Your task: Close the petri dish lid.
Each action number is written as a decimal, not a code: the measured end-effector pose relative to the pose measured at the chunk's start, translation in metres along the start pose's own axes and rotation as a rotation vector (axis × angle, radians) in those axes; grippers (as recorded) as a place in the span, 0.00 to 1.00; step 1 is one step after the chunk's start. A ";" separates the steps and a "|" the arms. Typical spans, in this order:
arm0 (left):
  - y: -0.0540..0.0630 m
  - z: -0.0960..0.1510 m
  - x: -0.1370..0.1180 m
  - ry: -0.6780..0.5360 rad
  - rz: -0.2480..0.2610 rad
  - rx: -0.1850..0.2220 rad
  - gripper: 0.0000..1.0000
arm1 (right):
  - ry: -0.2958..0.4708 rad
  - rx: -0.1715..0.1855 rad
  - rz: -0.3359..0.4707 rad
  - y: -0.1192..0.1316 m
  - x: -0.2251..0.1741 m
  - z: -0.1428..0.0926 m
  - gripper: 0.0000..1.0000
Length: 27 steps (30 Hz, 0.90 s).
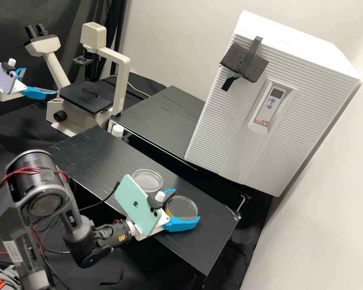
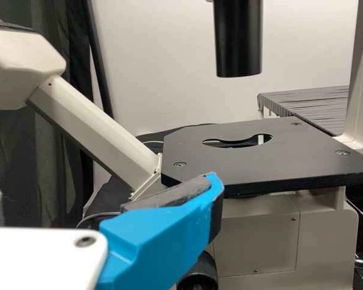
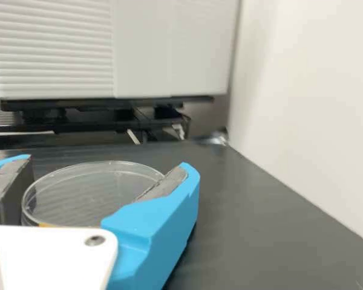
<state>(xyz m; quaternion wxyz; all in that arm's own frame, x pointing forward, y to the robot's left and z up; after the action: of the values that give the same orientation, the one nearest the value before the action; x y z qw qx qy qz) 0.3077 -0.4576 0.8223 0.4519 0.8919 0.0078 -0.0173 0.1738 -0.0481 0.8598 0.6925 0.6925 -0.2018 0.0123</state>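
Note:
In the high view, my right gripper [image 1: 187,205] is closed around a clear round dish [image 1: 182,208] with yellow at its near edge. A second clear round piece [image 1: 148,180] lies on the black bench beside it; which one is the lid I cannot tell. In the right wrist view, the fingers of my right gripper [image 3: 100,181] stand on both sides of the dish [image 3: 88,196]. At the upper left of the high view, my left gripper [image 1: 40,81] is open beside the microscope. One finger [image 2: 160,232] appears in the left wrist view.
The microscope [image 1: 86,96], with its black stage [image 2: 254,157], stands at the back left. A white ribbed cabinet [image 1: 266,100] stands behind the bench [image 1: 88,155], near the right wall. A white-capped object [image 1: 117,131] is by the bench's back edge.

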 end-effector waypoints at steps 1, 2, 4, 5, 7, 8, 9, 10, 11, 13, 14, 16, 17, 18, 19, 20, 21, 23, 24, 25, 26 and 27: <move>0.000 0.000 0.000 0.000 0.000 0.000 1.00 | 0.003 0.023 0.014 0.004 -0.002 -0.002 0.00; 0.000 0.000 0.000 0.000 0.000 0.000 1.00 | 0.011 0.048 0.029 0.006 -0.005 -0.004 0.00; 0.000 0.000 0.000 0.000 0.000 0.000 1.00 | 0.044 0.084 0.055 0.012 -0.009 -0.010 0.00; 0.000 0.000 0.000 0.000 0.000 0.000 1.00 | 0.068 0.098 0.067 0.014 -0.011 -0.015 0.00; 0.000 0.000 0.000 0.000 0.000 0.000 1.00 | 0.130 0.119 0.066 0.015 -0.014 -0.026 0.00; 0.000 0.000 0.000 0.000 0.000 0.000 1.00 | 0.155 0.123 0.058 0.014 -0.015 -0.030 0.00; 0.000 0.000 0.000 0.000 0.000 0.000 1.00 | 0.183 0.128 0.037 0.010 -0.016 -0.036 0.00; 0.000 0.000 0.000 0.000 0.000 0.000 1.00 | 0.204 0.136 0.017 0.006 -0.016 -0.040 0.00; 0.000 0.000 0.000 0.000 0.000 0.000 1.00 | 0.237 0.141 -0.017 0.000 -0.018 -0.047 0.00; 0.000 0.000 0.000 0.000 0.000 0.000 1.00 | 0.272 0.133 -0.059 -0.010 -0.019 -0.055 0.00; 0.000 0.000 0.000 0.000 0.000 0.000 1.00 | 0.285 0.117 -0.078 -0.014 -0.020 -0.059 0.00; 0.000 0.000 0.000 0.000 0.000 0.000 1.00 | 0.311 0.092 -0.128 -0.026 -0.021 -0.066 0.00; 0.000 0.000 0.000 0.000 0.000 0.000 1.00 | 0.316 0.080 -0.140 -0.030 -0.021 -0.069 0.00; 0.000 0.000 0.000 0.000 0.000 0.000 1.00 | 0.317 0.065 -0.148 -0.033 -0.021 -0.071 0.00; 0.000 0.000 0.000 0.000 0.000 0.000 1.00 | 0.323 0.047 -0.164 -0.039 -0.019 -0.075 0.00; 0.000 0.000 0.000 0.000 0.000 0.000 1.00 | 0.329 0.035 -0.174 -0.043 -0.018 -0.078 0.00; 0.000 0.000 0.000 0.000 0.000 0.000 1.00 | 0.333 0.025 -0.183 -0.045 -0.017 -0.080 0.00; 0.000 0.000 0.000 0.000 0.000 0.000 1.00 | 0.333 0.008 -0.179 -0.047 -0.015 -0.082 0.00; 0.000 0.000 0.000 0.000 0.000 0.000 1.00 | 0.332 0.004 -0.177 -0.048 -0.014 -0.084 0.00; 0.000 0.000 0.000 0.000 0.000 0.000 1.00 | 0.327 0.004 -0.175 -0.048 -0.013 -0.083 0.00; 0.000 0.000 0.000 0.000 0.000 0.000 1.00 | 0.324 -0.002 -0.168 -0.048 -0.012 -0.084 0.00; 0.000 0.000 0.000 0.000 0.000 0.000 1.00 | 0.320 -0.003 -0.163 -0.048 -0.011 -0.085 0.00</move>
<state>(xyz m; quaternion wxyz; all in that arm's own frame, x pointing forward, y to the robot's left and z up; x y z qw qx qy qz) 0.3077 -0.4576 0.8223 0.4519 0.8919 0.0078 -0.0173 0.2003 0.0344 0.8146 0.7155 0.6948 -0.0321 0.0659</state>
